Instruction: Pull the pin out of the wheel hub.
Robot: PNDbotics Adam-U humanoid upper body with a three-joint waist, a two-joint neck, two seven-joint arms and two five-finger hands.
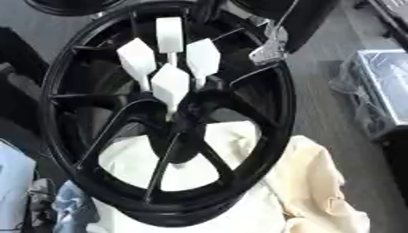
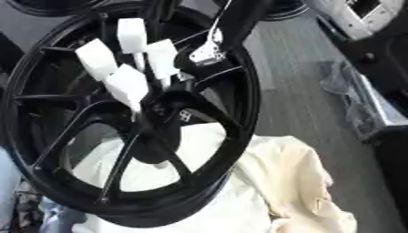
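One black wheel hub (image 1: 167, 113) lay on one cream cloth (image 1: 311, 186). Four white block-headed pins (image 1: 170, 84) stood clustered at the hub's centre. One robot arm (image 2: 209, 50) reached over the hub's upper rim; whether its hand was spread or closed could not be told.

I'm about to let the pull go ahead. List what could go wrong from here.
1. Four white-headed pins stand bunched in the wheel hub, heads nearly touching; reaching for one may knock or drag a neighbour.
2. The black wheel rests tilted on a loose cream cloth; a pull could shift or tip it.
3. The arm comes down over the rim by the pins, its hand not clearly visible; it may snag a spoke.
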